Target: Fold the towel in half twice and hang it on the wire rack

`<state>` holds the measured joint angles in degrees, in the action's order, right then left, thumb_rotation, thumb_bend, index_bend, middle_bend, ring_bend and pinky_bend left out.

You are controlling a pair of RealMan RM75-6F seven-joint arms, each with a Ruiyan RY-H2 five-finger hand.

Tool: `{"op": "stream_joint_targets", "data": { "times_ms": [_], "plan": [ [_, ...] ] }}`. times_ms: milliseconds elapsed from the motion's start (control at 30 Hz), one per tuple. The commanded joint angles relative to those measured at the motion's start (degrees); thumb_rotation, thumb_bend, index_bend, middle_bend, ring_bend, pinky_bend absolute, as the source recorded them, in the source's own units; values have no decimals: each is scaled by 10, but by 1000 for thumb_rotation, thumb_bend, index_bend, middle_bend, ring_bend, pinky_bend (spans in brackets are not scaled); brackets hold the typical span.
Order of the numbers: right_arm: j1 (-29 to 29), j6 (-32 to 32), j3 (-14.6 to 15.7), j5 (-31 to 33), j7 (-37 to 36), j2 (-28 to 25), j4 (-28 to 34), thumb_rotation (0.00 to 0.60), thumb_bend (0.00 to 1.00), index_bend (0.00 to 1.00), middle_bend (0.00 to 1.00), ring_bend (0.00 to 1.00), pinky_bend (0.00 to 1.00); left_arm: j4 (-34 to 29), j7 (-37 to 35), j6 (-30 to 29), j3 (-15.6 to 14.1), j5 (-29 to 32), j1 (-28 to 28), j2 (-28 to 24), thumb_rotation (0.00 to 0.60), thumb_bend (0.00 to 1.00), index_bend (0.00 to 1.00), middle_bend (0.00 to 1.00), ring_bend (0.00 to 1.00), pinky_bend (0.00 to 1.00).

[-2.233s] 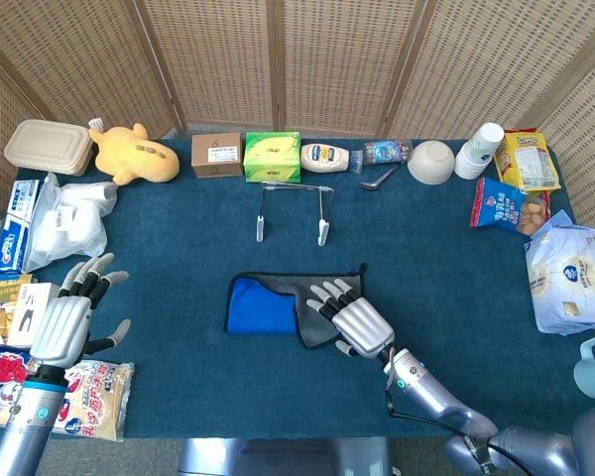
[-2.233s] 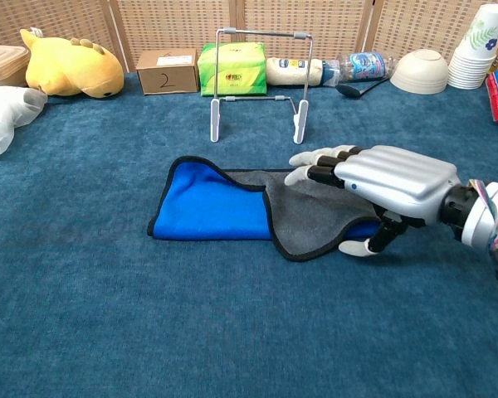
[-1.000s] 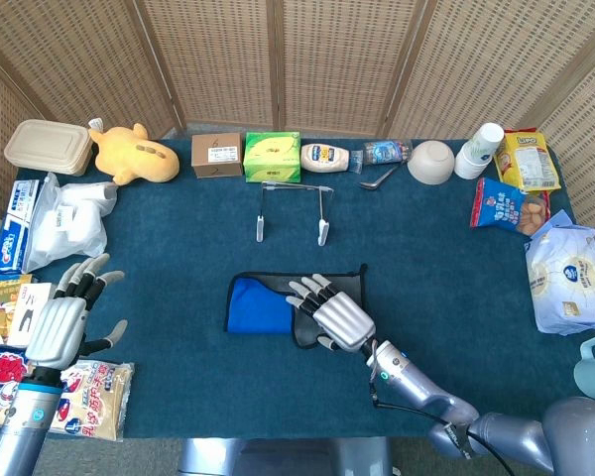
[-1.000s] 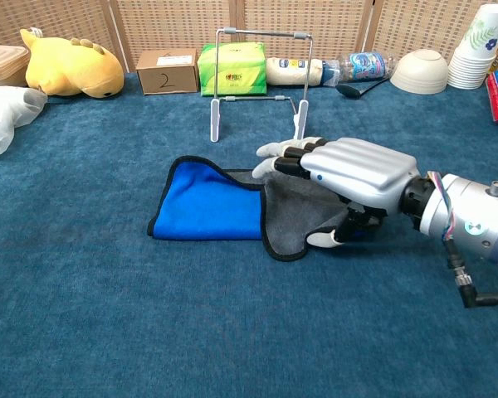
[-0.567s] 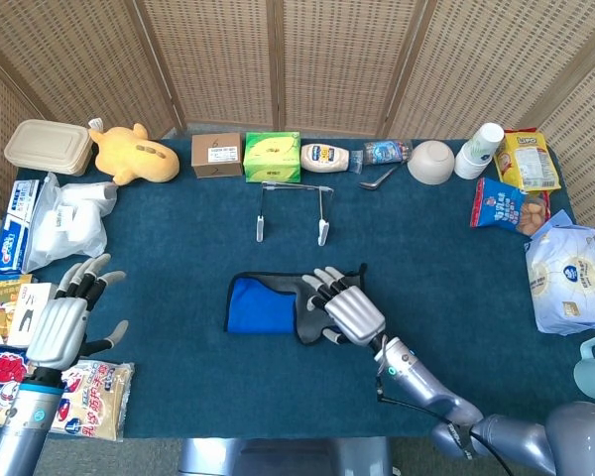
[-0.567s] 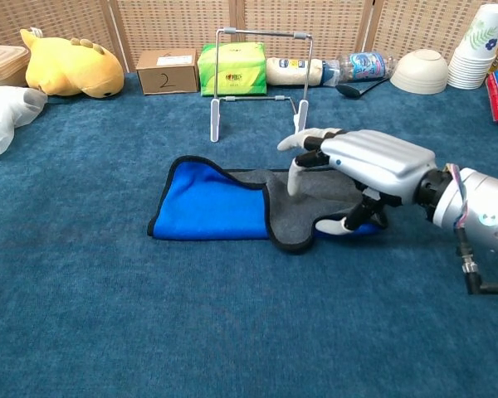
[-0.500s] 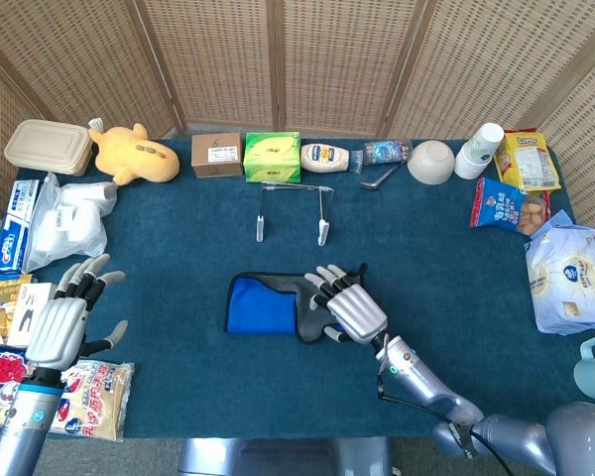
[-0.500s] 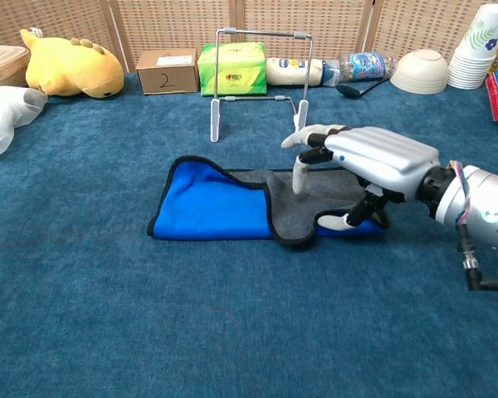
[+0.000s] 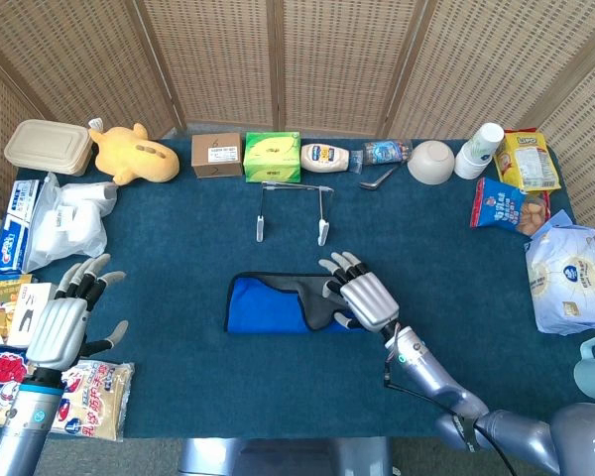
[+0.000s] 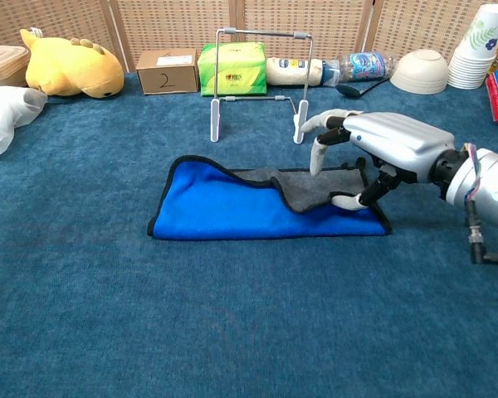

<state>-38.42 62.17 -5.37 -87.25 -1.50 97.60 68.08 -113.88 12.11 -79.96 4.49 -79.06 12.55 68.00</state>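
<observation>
The towel [image 10: 224, 211] lies flat mid-table, blue side up, with a grey layer [image 10: 303, 186] bunched toward its right end; it also shows in the head view as towel [image 9: 268, 305]. My right hand [image 10: 382, 149] hovers over that right end, its fingers [image 10: 319, 157] curled down onto the grey layer and the thumb tucked at its edge, not pinching the fabric. The same right hand [image 9: 362, 297] covers the towel's right part from above. The wire rack [image 10: 257, 83] stands upright behind the towel, bare. My left hand [image 9: 64, 322] hangs at the far left with fingers spread, holding nothing.
Along the back edge sit a yellow plush [image 9: 134, 154], a cardboard box [image 9: 216, 155], a green tissue box [image 9: 272, 156], a mayonnaise bottle [image 9: 324, 157], a bowl [image 9: 431, 162] and stacked cups [image 9: 479, 149]. Snack bags line both side edges.
My right hand has moved right and back, dragging the grey layer with it, so more blue shows. The left hand has not moved.
</observation>
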Motion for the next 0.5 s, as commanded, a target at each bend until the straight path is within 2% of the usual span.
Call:
{"op": "stream_joint_targets", "data": {
  "times_ms": [33, 267, 500],
  "plan": [
    [-5, -12, -11, 15, -5, -2, -7, 600, 268, 425, 125, 0, 0, -2, 1, -2, 0, 0, -1, -1, 600, 413, 198, 52, 0, 0],
    [-18, -49, -30, 51, 17, -9, -8, 600, 267, 380, 118, 0, 0, -4, 2, -3, -1, -3, -2, -1, 600, 412, 198, 49, 0, 0],
    [-12, -53, -46, 84, 44, -40, 31, 600, 270, 315, 92, 0, 0, -6, 1, -6, -1, -7, -3, -2, 600, 412, 198, 49, 0, 0]
  ]
}}
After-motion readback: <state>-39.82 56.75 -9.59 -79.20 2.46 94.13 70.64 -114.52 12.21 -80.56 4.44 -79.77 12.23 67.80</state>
